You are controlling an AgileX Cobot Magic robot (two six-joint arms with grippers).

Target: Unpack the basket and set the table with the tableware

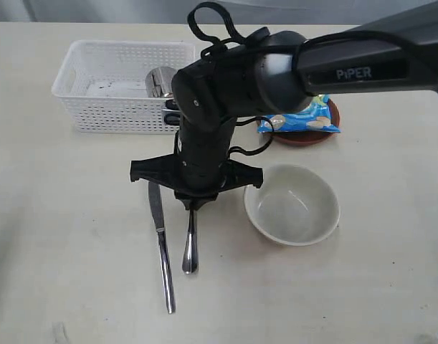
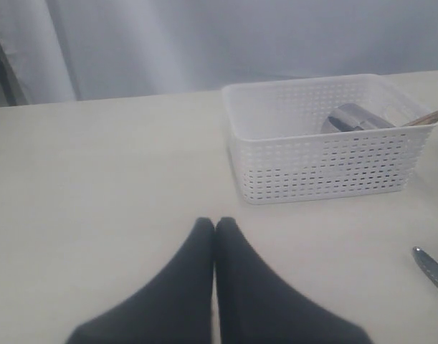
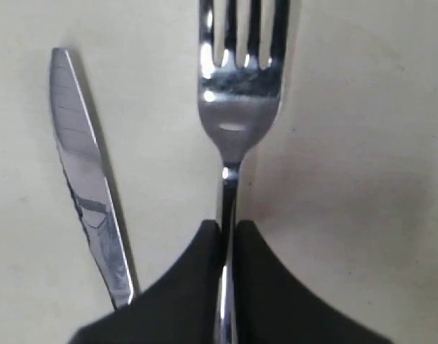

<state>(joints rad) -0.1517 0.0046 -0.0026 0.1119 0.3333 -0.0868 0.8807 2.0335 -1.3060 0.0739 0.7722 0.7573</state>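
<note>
1. The surface point(image 1: 61, 236) was pale beige and matte, and it carried every item listed below.
2. The basket point(image 1: 111, 113), white with perforated walls, stood at the far left of the surface in the exterior view.
3. The right arm point(image 1: 276, 72) extended from the right across the middle, its wrist pointing down just in front of the basket.
4. The bowl point(image 1: 290, 208), cream, stood upright near the wrist, on its right.
5. The plate point(image 1: 301, 140), brown, sat behind the bowl and right of the basket, with a blue chip bag point(image 1: 305, 118) lying on it.
6. The knife point(image 1: 162, 251) lay flat, just left of the fork point(image 3: 236, 107), nearly parallel and not touching it.
7. We could not tell whether the fork rested on the surface.
8. The cup point(image 1: 160, 81), steel, lay on its side inside the basket, at its right end.
9. The right end effector point(image 3: 228, 228) was narrow, clamped on the fork's neck, tines beyond the fingertips.
10. The left end effector point(image 2: 216, 223) had its fingers pressed together, holding nothing, over bare surface apart from the basket and the knife's tip.
</note>
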